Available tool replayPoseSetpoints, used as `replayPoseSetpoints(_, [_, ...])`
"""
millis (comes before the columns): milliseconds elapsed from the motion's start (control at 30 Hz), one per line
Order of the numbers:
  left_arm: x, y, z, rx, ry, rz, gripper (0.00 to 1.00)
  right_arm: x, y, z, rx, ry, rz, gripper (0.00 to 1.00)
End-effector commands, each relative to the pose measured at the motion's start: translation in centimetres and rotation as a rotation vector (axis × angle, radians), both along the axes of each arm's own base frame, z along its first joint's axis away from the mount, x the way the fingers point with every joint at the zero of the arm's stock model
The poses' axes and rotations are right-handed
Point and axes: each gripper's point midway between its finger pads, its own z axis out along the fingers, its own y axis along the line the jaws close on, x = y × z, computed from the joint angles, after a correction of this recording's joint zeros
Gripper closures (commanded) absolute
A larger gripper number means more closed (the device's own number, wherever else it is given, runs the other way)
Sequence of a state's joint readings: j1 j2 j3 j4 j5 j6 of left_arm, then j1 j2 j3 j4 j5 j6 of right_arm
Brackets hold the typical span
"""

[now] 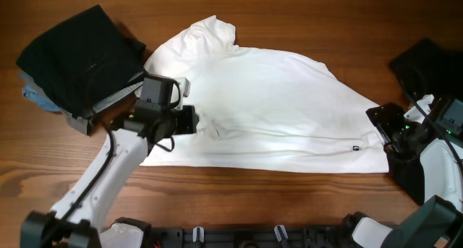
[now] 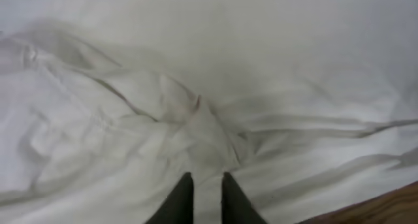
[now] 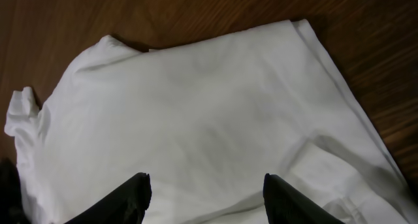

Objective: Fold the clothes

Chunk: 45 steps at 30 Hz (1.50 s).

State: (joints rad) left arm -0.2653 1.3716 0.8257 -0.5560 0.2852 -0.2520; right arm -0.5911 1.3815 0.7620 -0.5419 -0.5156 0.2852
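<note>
the white t-shirt lies spread out across the middle of the wooden counter, wrinkled on its left half and smoother toward the right, with a bunched lobe of fabric at its far left corner. a small black hem tag sits near its near right corner, close to the edge of the cloth. the black garment lies in a loose heap at the far left of the counter, on top of some grey and blue cloth that peeks out beneath it; its near right edge lies just beside the shirt's left side. the left gripper is down over the rumpled left part of the shirt, pointing toward the middle of the cloth. in the left wrist view its jaws stand almost together, with only a narrow slit between them and white fabric showing in that slit; a raised crease runs away from the tips, but whether the jaws pinch the cloth cannot be told. the right gripper is at the shirt's right end, near the hem tag. in the right wrist view its jaws are spread wide, hanging above the smooth white fabric with nothing caught between them. more dark cloth lies at the right edge of the counter, beside and under the right arm.
</note>
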Motion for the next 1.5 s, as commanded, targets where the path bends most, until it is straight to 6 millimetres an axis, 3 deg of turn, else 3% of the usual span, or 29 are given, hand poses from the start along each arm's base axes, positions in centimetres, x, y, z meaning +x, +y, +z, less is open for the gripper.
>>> replayPoseSetpoints(0, [-1.8, 1.3, -2.2, 0.065, 0.102, 0.015, 0.96, 0.2, -0.2, 0.5, -0.024, -0.018, 0.014, 0.4])
replayPoseSetpoints(133, [-2.3, 1.4, -5.4, 0.072, 0.132, 0.014, 0.96, 0.2, -0.2, 0.5, -0.023, -0.017, 0.014, 0.4])
replayPoseSetpoints(367, [-1.3, 1.4, -9.0, 0.084, 0.128, 0.015, 0.96, 0.2, -0.2, 0.5, -0.023, -0.017, 0.014, 0.4])
replayPoseSetpoints(633, [-0.3, 1.1, -11.4, 0.087, 0.13, 0.016, 0.96, 0.2, -0.2, 0.5, -0.023, -0.017, 0.014, 0.39])
replayPoseSetpoints(800, [1.6, 0.4, -9.7, 0.05, 0.047, 0.013, 0.96, 0.2, -0.2, 0.5, -0.023, -0.017, 0.014, 0.4])
replayPoseSetpoints(1033, [5.7, -1.4, -6.1, -0.044, -0.142, 0.006, 0.96, 0.2, -0.2, 0.5, -0.023, -0.017, 0.014, 0.4])
replayPoseSetpoints(1200, [7.3, -2.0, -2.3, -0.07, -0.211, -0.001, 0.94, 0.2, -0.2, 0.5, -0.022, -0.016, 0.014, 0.4])
replayPoseSetpoints(1333, [6.6, -1.8, 0.9, -0.071, -0.218, 0.0, 0.91, 0.2, -0.2, 0.5, -0.022, -0.016, 0.014, 0.4])
replayPoseSetpoints(1467, [3.6, -1.0, 0.5, -0.042, -0.11, 0.001, 0.96, 0.2, -0.2, 0.5, -0.022, -0.016, 0.014, 0.4])
